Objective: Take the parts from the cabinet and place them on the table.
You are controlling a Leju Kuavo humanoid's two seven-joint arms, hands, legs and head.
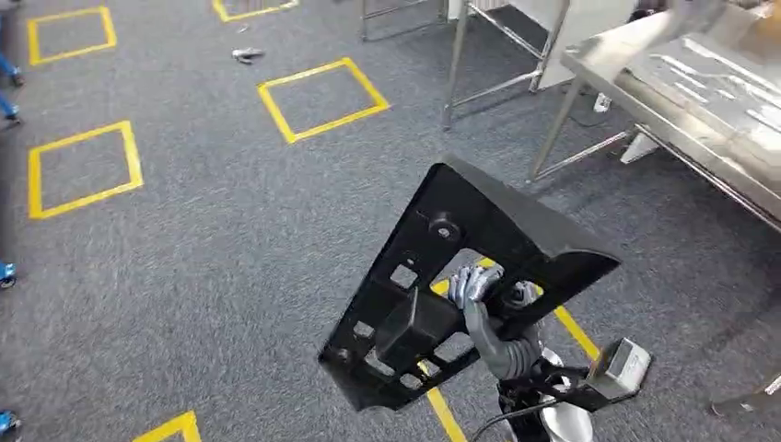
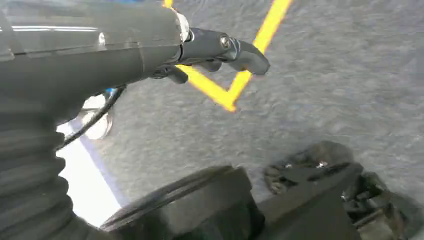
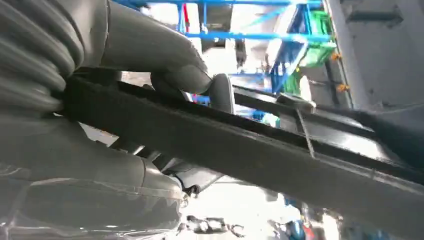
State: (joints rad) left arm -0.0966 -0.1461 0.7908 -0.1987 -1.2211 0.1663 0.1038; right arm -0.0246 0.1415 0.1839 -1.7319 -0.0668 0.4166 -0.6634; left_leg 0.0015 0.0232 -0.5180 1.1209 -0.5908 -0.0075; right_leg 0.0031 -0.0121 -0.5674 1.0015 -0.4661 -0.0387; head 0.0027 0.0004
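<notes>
Up close, my right hand's fingers (image 1: 472, 285) curl through an opening in a large black plastic part (image 1: 460, 276), gripping it; the right wrist view shows the thumb (image 3: 185, 77) clamped over its edge. I carry the part tilted above the grey carpet floor (image 1: 203, 239) with its yellow taped squares. My left hand (image 2: 220, 50) hangs over the floor, fingers open and holding nothing. Ahead and to the right stands the metal surface (image 1: 700, 101), well apart. I judge the pickup done, the placing still ahead.
</notes>
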